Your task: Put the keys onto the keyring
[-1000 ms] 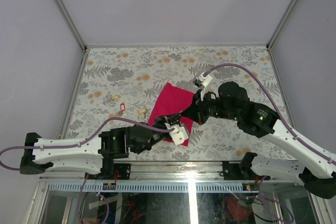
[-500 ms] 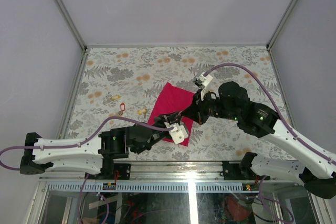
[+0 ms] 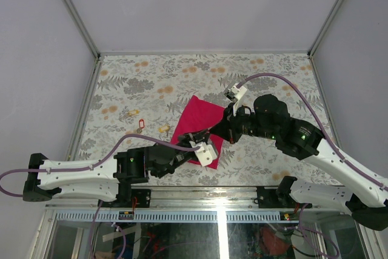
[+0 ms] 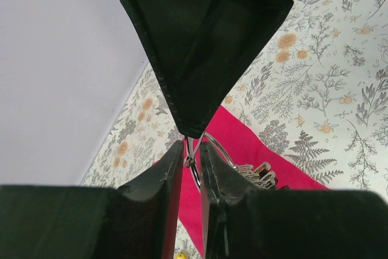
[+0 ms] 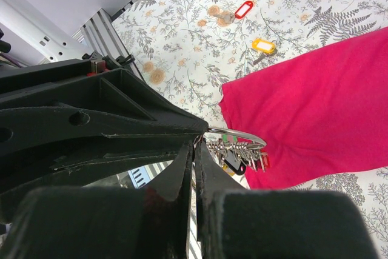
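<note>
Keyring (image 4: 213,145) sits pinched between both claws, high above the magenta cloth (image 3: 200,116). The left claw (image 4: 191,147) is pressed together on the thin wire from one side. The right claw (image 5: 193,150) comes in nose to nose against it, its fingers also closed down on the wire as far as I can judge. In both wrist views the ring arcs away from the pinch towards the cloth, with the bunch of keys and tags (image 5: 239,153) hanging on the far part of the loop. The section between the two tips is bare. The loose keys (image 3: 162,129) lie off the cloth to the left, on the left arm's side and well apart from the claws. The red-headed one (image 5: 244,9) lies among them, and they are spread in a rough line running away leftward. The left arm is the nearer, but it has no free claw at present. My read: one claw must let go of the keyring before any key can be fetched. There is plenty of open worktop (image 3: 273,77) to the left and beyond. The near rail is close behind the pinch, so I would keep any swing away from it.
</note>
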### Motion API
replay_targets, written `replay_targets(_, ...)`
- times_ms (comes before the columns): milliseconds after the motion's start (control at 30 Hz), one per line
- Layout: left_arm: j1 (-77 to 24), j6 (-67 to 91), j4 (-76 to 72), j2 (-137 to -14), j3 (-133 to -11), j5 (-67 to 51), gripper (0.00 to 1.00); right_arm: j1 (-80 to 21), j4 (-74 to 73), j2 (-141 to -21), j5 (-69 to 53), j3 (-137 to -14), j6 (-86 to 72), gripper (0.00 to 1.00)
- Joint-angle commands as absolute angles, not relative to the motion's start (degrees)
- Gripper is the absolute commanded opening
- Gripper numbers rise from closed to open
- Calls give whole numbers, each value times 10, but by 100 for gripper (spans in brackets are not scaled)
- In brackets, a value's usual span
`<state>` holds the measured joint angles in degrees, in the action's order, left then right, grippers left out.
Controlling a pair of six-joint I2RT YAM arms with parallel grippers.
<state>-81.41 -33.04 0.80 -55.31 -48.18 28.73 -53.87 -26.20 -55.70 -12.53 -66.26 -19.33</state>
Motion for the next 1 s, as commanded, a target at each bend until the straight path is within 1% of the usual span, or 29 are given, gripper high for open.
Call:
replay_targets(0,-813,-329,-43,-544,-495,320,17,-541,-245,-536,-142,-686,-203,0)
replay_targets(100,-813,-329,-43,-543,-495,320,13,-541,-245,-536,-143,-685,-203,0)
replay_targets(233,-812,-329,-41,-543,-496,321,1,-540,-245,-535,-143,-684,-203,0)
replay_targets(767,-813,-333,-42,-535,-492,314,0,-540,-241,-526,-139,-681,-198,1)
replay_targets(900,-812,-339,-42,-532,-491,300,0,-541,-227,-517,-131,-671,-197,24)
replay_targets(967,-813,-341,-42,-529,-489,293,0,-541,-218,-508,-123,-666,-197,31)
